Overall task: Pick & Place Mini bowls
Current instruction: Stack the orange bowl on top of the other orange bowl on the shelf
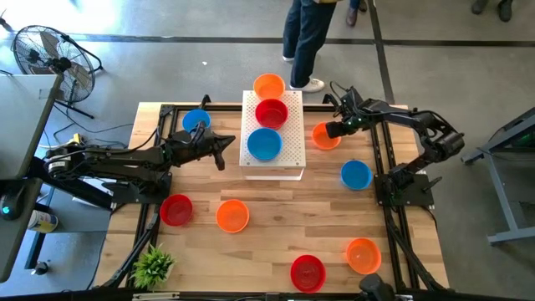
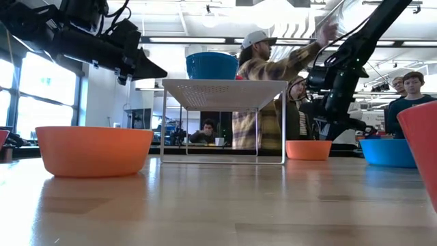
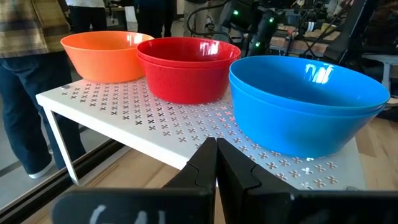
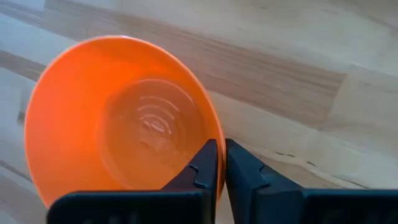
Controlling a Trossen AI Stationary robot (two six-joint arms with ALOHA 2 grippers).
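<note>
Beside white perforated platform (image 1: 284,150), round orange bowl (image 1: 324,136).

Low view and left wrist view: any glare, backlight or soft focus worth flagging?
Low view: bright windows and ceiling lights behind leave the arms as silhouettes; the near red bowl at the edge is soft. Left wrist view: window glare streaks the blue bowl and red bowl.

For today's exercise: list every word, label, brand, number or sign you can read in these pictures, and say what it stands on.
None can be read.
Left gripper: pale marks on the dark housing below its fingers, too blurred to read.
White platform: only a pattern of punched holes, no text.
Mini bowls, such as the orange bowl at the right gripper: plain.
</note>
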